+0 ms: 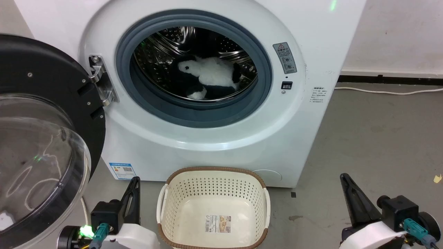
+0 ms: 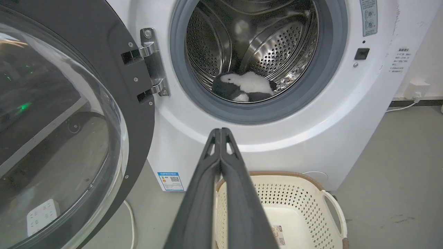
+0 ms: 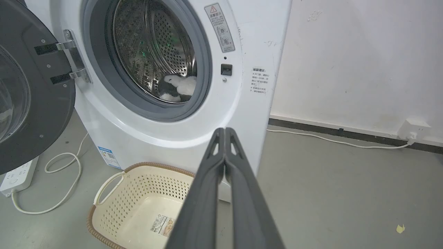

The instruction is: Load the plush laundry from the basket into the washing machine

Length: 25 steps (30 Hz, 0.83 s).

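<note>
The left claw (image 2: pixel 220 130) has its two fingers pressed together, pinching nothing, and so does the right claw (image 3: pixel 225 130). Between the claws, just ahead of them, the basket (image 1: pixel 214 170) sits on the floor, its label showing. The toy (image 1: pixel 214 74) lies in the washer (image 1: pixel 207 148) drum, well beyond and above both claws. The door (image 1: pixel 45 69) stands open, outside the left claw.
</note>
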Available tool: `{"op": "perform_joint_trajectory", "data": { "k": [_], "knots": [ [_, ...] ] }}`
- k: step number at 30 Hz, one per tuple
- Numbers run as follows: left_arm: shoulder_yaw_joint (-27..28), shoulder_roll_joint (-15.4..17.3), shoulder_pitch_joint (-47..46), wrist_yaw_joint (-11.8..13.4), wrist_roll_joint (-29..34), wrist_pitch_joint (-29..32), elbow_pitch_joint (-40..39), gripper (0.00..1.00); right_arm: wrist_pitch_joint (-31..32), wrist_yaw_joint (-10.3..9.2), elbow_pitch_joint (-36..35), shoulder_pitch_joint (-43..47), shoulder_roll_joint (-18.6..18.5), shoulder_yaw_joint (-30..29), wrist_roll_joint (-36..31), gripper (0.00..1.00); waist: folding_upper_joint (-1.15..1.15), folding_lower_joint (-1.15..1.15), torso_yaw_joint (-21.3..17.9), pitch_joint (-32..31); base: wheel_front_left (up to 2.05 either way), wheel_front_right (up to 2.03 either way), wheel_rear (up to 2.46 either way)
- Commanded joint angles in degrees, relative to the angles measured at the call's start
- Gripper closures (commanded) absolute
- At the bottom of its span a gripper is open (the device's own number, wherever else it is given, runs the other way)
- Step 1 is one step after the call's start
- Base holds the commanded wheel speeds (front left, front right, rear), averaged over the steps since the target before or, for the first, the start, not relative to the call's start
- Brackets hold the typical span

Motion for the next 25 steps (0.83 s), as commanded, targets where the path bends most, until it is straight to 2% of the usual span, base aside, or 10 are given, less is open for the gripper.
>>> {"op": "perform_joint_trajectory", "data": {
  "k": [1,25],
  "knots": [
    [0.2,-0.3,-0.6,0.1,0.4,0.4,-0.5,1.0,0.5,-0.04,-0.2,-0.6,0.0,0.1,-0.4,1.0,0.0,0.0,0.0,0.0,0.0,0.0,0.0],
    [1.2,-0.9,-0.9,0.1,2.6,3.3,-2.0,1.0,3.3,-0.05,-0.2,-1.5,0.0,0.1,-1.8,1.0,0.0,0.0,-0.3,-0.2,0.0,0.0,0.0]
  ]
}}
